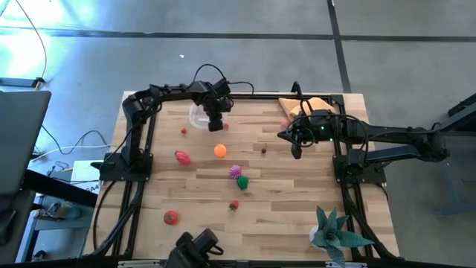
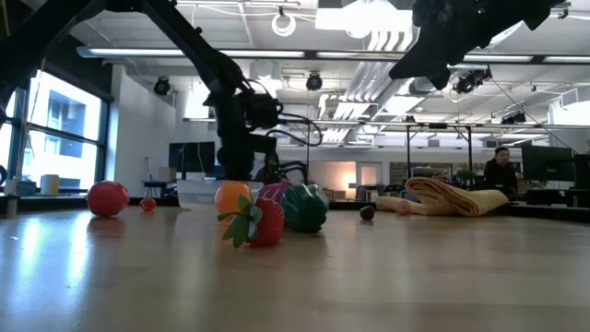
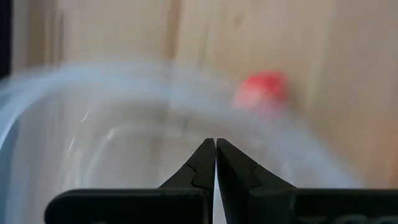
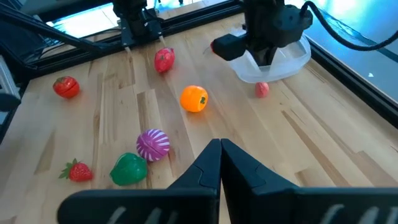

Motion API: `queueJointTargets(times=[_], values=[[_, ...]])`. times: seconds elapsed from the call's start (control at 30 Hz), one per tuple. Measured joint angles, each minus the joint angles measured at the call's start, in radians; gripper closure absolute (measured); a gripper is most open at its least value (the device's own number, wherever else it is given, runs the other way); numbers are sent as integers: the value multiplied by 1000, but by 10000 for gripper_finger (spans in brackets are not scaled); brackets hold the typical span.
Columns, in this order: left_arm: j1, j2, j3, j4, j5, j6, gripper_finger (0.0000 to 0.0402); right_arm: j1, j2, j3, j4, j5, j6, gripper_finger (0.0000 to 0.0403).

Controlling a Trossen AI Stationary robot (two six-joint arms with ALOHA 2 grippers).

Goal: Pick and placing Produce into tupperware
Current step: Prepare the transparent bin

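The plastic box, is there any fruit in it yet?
Looks empty. The plastic box shows only clear walls, and the small red fruit lies outside on the table.

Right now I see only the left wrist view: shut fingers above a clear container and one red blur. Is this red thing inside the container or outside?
Observer: Outside. The small red piece lies on the wood beside the tupperware, as the right wrist view shows.
Operator: Does the left gripper hold anything?
Observer: No. The left gripper is shut on nothing, over the tupperware.
Operator: Where is the other arm?
Observer: The right gripper hangs shut above the table near the tan cloth. The orange lies on the table between the two grippers.
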Motion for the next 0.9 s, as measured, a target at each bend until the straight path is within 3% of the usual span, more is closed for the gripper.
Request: queueJointTargets(times=[0.9], values=[[-160, 45, 6, 146, 102, -61, 396, 0, 0, 0, -2, 3, -1, 402]])
